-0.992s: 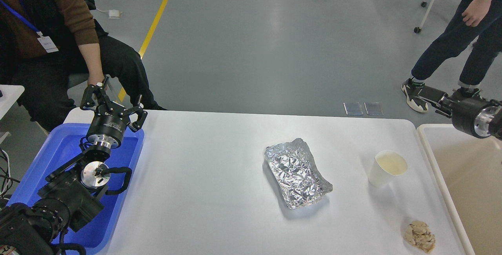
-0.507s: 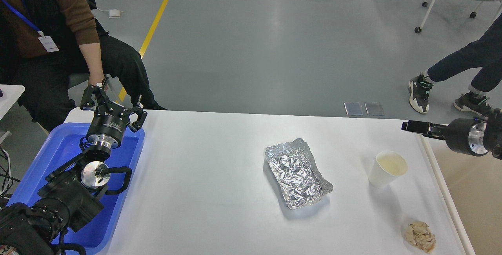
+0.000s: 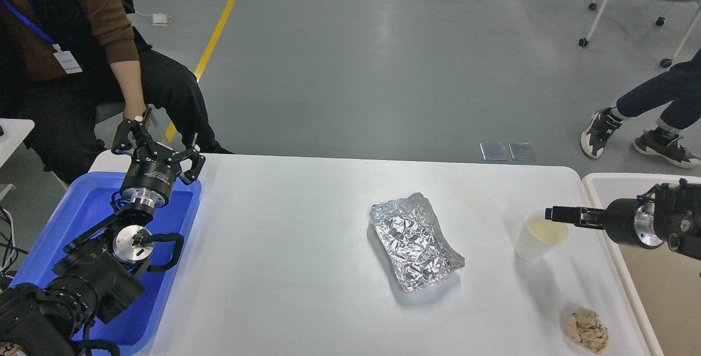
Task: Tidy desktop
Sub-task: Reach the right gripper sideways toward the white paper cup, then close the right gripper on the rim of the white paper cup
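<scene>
The white desktop (image 3: 301, 235) holds a crumpled foil tray (image 3: 414, 241) at its middle, a white paper cup (image 3: 534, 238) to the right of it, and a crumpled beige paper wad (image 3: 587, 329) at the front right. My left gripper (image 3: 158, 145) is open and empty, raised over the far end of the blue tray. My right gripper (image 3: 554, 214) comes in from the right, level with the cup's right rim. It is seen side-on and dark, so its fingers cannot be told apart.
A blue plastic tray (image 3: 71, 219) sits at the table's left edge under my left arm. A beige bin (image 3: 657, 285) stands off the right edge. A seated person (image 3: 82, 60) is at the far left, and another person's legs (image 3: 657, 104) at the far right.
My right arm has moved left and nearer, from over the bin's far corner to the cup's rim. The person on the right has stepped away. The left arm has not moved.
</scene>
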Tool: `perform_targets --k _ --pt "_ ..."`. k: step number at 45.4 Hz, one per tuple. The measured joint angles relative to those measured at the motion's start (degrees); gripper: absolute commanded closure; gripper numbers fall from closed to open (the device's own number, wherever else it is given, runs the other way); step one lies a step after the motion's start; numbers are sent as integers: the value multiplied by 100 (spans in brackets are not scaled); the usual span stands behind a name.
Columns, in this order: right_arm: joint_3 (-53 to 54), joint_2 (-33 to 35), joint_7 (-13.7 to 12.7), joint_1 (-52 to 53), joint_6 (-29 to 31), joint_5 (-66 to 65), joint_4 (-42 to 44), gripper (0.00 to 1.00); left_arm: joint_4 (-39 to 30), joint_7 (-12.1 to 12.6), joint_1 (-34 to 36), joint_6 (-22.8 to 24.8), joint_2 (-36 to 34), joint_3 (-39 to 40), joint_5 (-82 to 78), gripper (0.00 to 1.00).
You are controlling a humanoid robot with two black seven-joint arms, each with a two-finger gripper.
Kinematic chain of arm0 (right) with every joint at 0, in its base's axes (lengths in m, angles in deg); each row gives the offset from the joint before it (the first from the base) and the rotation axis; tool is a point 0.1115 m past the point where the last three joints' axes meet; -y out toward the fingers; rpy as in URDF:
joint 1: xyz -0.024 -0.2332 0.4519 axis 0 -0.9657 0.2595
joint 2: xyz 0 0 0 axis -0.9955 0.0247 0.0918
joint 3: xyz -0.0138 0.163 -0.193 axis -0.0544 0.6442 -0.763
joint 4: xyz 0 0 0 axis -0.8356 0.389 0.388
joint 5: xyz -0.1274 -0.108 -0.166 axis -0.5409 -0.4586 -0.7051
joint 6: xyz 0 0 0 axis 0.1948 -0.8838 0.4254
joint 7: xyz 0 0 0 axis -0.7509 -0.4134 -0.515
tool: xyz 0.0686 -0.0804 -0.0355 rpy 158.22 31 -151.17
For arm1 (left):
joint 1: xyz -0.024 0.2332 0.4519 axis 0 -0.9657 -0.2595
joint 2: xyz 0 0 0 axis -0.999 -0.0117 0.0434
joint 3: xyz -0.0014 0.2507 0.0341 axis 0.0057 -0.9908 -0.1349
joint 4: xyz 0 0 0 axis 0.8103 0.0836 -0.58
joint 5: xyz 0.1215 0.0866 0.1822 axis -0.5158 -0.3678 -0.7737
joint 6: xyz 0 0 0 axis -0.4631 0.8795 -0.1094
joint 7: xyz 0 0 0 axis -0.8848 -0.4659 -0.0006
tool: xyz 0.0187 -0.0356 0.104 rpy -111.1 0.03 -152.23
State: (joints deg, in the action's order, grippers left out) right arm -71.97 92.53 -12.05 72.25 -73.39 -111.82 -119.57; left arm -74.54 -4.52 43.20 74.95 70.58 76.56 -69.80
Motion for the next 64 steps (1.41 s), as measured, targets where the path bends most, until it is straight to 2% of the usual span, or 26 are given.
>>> perform_targets --k 6,25,34,37,39,41,46,47,64 --pt "13 -37 6 -104 -20 -18 63 7 0 0 0 0 0 0 0 0" --pt "85 -187 3 -461 -172 101 322 7 0 0 5 0 0 0 0 0" --pt "180 -251 2 -642 -192 242 480 19 0 0 5 0 0 0 0 0" --pt "197 -313 -1 -706 -200 281 573 25 0 0 5 0 0 0 0 0" --pt "206 -372 -2 -759 -206 310 659 36 0 0 5 0 0 0 0 0" --pt "213 -435 -1 -814 -207 337 743 50 0 0 5 0 0 0 0 0" --pt "221 -546 1 -924 -209 384 911 93 0 0 5 0 0 0 0 0" --pt "221 -556 2 -934 -209 388 925 98 0 0 5 0 0 0 0 0" --pt "241 -630 31 -1024 -213 445 1105 100 0 0 2 0 0 0 0 0"
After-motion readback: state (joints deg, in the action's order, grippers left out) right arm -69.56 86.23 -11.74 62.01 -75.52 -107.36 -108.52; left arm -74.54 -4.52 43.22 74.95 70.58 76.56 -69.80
